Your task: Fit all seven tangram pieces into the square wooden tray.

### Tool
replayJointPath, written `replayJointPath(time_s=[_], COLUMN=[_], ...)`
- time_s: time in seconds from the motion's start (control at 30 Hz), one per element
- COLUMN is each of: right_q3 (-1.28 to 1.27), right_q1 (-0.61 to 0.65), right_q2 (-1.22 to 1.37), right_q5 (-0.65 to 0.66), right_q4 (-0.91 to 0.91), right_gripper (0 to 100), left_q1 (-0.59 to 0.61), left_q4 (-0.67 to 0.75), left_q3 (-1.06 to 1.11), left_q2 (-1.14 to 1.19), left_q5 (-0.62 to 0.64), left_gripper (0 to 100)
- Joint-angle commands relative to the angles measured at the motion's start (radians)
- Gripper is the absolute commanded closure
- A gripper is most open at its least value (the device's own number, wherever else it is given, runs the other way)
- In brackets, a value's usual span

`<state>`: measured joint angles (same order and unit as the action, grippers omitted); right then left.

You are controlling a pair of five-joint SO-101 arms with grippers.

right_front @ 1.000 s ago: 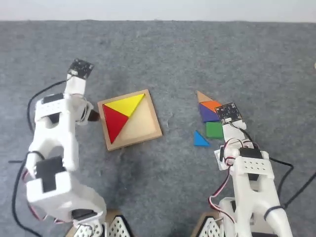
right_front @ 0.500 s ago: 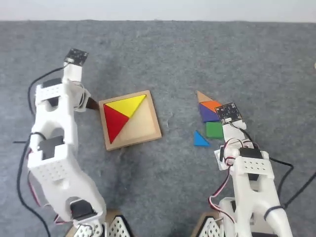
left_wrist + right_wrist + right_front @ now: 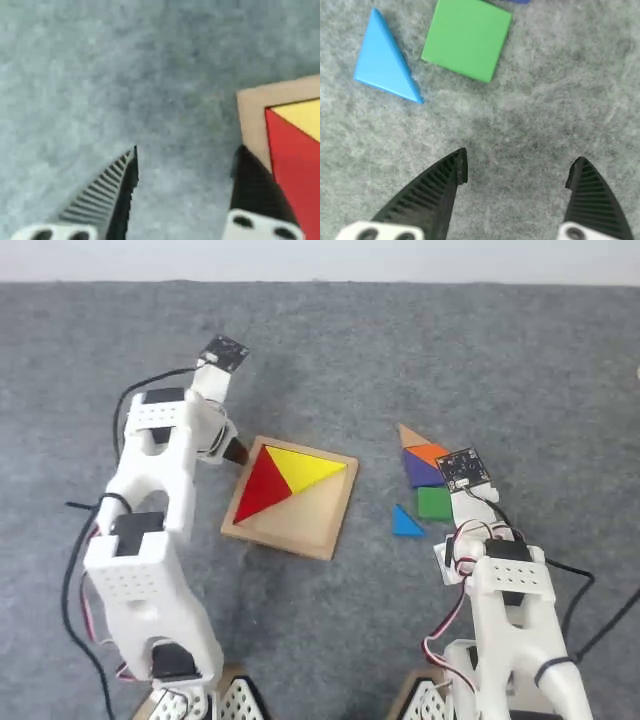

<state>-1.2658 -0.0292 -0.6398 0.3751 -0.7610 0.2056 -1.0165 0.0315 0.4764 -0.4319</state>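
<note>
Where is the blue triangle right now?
In the high view the blue triangle lies on the grey mat, right of the wooden tray, just beside the green square but not touching it.

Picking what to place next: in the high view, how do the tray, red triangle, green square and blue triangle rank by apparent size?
Largest to smallest:
tray
red triangle
green square
blue triangle
The last two are close, though the square looks a bit bigger.
</note>
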Motion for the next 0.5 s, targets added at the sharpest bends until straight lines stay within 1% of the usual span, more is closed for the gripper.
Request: replayJointPath(time_s=[0.0,0.13,0.17,0.23,0.37,0.47], right_q3=[0.005,0.005,0.005,0.005,0.005,0.002], right_q1=[-0.007,-0.007,-0.007,-0.007,-0.007,-0.007], right_q2=[-0.024,-0.024,-0.024,-0.024,-0.024,-0.024], right_q5=[0.014,0.011,0.011,0.011,0.009,0.008], right_q4=[0.018,0.018,0.018,0.018,0.018,0.019], right_gripper=[68.1,68.1,68.1,68.1,68.1,68.1], left_q1=[0.038,0.075,0.087,0.118,0.173,0.178], left_q4=[-0.049,-0.186,-0.198,-0.192,-0.12,-0.077], left_q3=[-0.071,-0.061,-0.042,0.004,0.139,0.242], left_q2=[-0.077,-0.141,-0.15,-0.16,-0.167,-0.169], left_q5=[0.051,0.031,0.023,0.009,-0.037,-0.061], left_gripper=[71,71,71,71,71,71])
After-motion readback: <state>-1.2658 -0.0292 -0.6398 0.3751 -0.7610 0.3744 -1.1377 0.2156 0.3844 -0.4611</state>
